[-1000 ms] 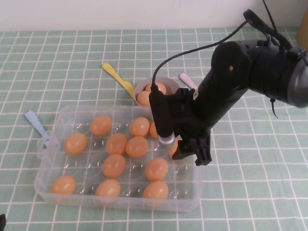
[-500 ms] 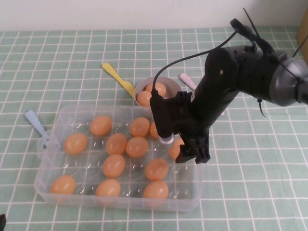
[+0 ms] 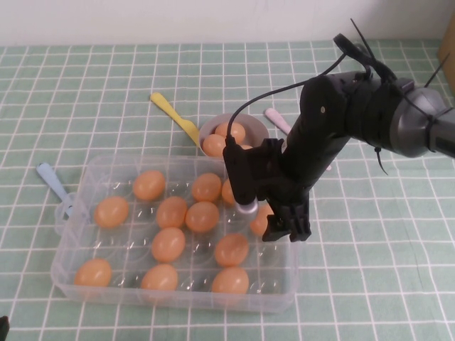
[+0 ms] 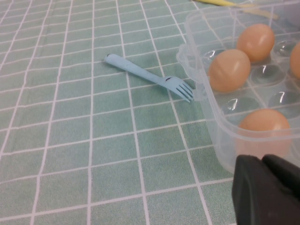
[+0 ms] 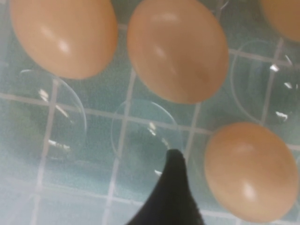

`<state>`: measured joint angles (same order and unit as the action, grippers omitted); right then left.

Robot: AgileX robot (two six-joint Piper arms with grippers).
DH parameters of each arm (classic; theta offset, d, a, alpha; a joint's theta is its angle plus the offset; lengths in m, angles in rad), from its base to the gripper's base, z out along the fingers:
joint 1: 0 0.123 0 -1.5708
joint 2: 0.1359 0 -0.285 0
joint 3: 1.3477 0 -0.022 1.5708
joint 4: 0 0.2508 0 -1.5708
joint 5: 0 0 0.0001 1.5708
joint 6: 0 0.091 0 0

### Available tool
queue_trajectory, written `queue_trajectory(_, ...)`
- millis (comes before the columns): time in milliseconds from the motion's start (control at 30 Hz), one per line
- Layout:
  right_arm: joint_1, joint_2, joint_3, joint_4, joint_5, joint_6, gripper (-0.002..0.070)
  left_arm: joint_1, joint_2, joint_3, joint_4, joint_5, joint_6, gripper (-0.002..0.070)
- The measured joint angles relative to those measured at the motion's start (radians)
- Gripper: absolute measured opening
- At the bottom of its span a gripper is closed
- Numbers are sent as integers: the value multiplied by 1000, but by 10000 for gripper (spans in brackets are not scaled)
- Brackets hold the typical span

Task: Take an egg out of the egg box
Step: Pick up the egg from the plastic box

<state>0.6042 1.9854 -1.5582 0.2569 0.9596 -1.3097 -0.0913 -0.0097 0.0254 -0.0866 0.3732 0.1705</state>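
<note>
The egg point(image 3: 257, 221) nearest the right gripper point(image 3: 288, 229) sits in a cup on the right side of the egg box point(image 3: 71, 234), half hidden under that gripper. If this gripper is wide or narrow, I cannot tell. I count twelve eggs in the box, and at least two more in the round bowl point(image 3: 257, 129) behind it. The left gripper point(image 4: 268, 187), its jaws pressed together, is high near the box's near left corner. One blue fork point(image 4: 150, 78) lies beside the box.
</note>
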Motion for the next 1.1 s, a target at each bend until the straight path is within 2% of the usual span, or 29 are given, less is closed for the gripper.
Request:
queue_trajectory(900,-1,49,-2,-26,-41,3,529,0,0,0,0,0,0,-3)
queue_trajectory(1100,-1,49,-2,-35,-41,3,481,0,0,0,0,0,0,-3)
